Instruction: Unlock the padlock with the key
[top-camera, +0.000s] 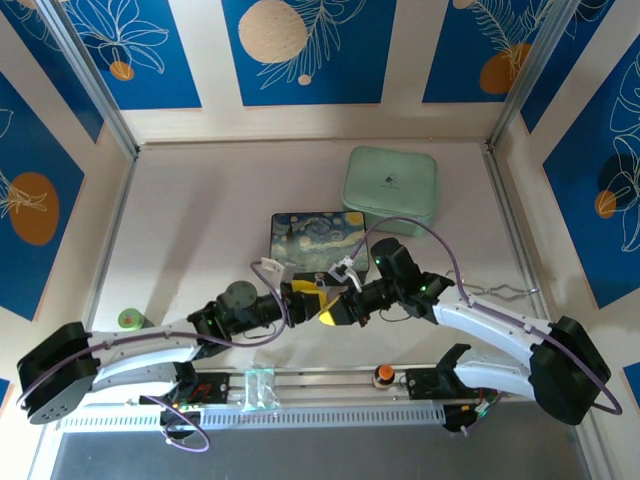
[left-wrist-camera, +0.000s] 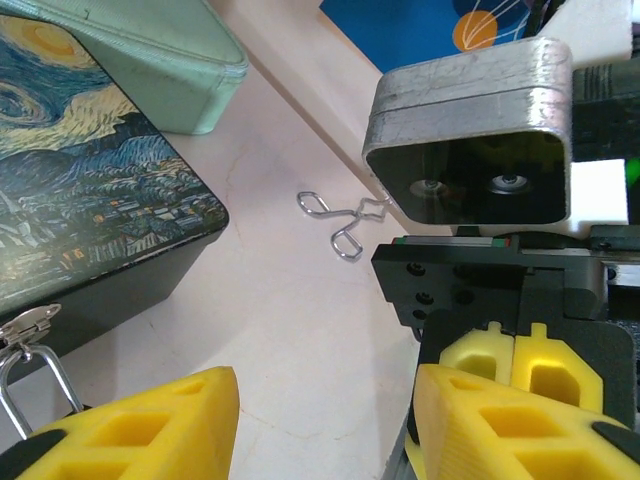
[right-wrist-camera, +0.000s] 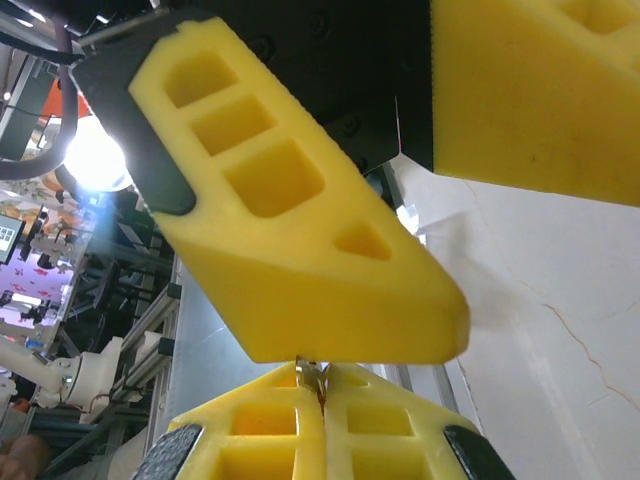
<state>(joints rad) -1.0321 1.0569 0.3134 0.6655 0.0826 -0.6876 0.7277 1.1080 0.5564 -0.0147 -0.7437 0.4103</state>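
Clamped in right gripper (right-wrist-camera: 322, 392) jaws: tiny thin silvery metal key (right-wrist-camera: 318, 376), tip aimed toward left gripper (left-wrist-camera: 325, 385), jaws there parted, empty. Hanging at latch (left-wrist-camera: 28, 322) of dark starry-night painted box (left-wrist-camera: 90, 200), just outside left jaws: tiny padlock (left-wrist-camera: 60, 385), silver shackle showing, body hidden

White arms (top-camera: 140, 352), purple cables (top-camera: 420, 224), blk wrists (top-camera: 240, 310), yellow jaws

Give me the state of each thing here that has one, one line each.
mint box: lid shut
starry box: lid shut
key: pinched, tip sticking out
right gripper: shut on the key
left gripper: open, nothing between its fingers
padlock: shackle hangs from the starry box's latch; body hidden, so locked or not cannot be told
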